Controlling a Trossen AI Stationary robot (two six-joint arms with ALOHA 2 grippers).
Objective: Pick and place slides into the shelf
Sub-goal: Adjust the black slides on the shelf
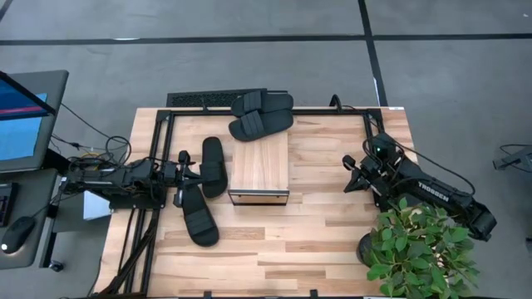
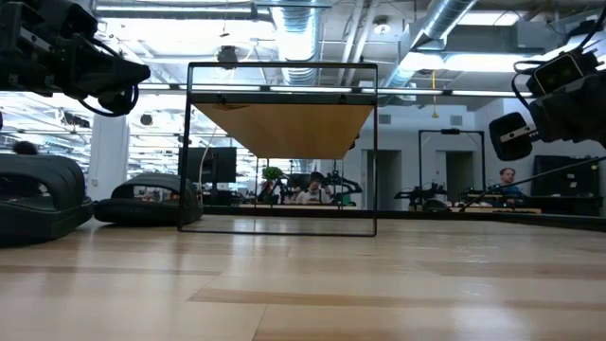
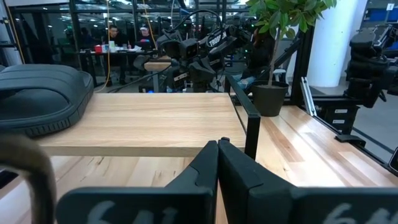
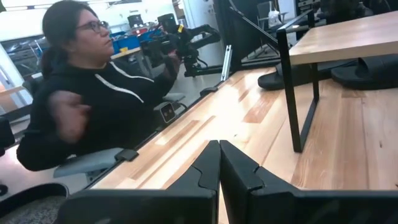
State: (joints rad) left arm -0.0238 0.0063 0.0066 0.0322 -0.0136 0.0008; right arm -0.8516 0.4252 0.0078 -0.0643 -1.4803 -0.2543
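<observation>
The shelf (image 1: 259,169) is a low light-wood rack with a dark frame, standing mid-table; the low view shows its top from below (image 2: 282,128). Two black slides (image 1: 214,166) (image 1: 199,218) lie on their soles left of it, also visible in the low view (image 2: 38,194) (image 2: 151,201). Two more slides (image 1: 264,104) (image 1: 259,124) lie on top of it, at its far end. My left gripper (image 1: 189,173) (image 3: 217,148) is shut, raised beside the left slides and facing the shelf. My right gripper (image 1: 349,172) (image 4: 219,148) is shut, right of the shelf.
A potted plant (image 1: 420,249) stands at the table's near right corner, close to my right arm. Dark frame rails (image 1: 158,141) run along the table's left, far and right sides. A person (image 4: 74,93) sits beyond the table. Bare wood lies between the shelf and my right gripper.
</observation>
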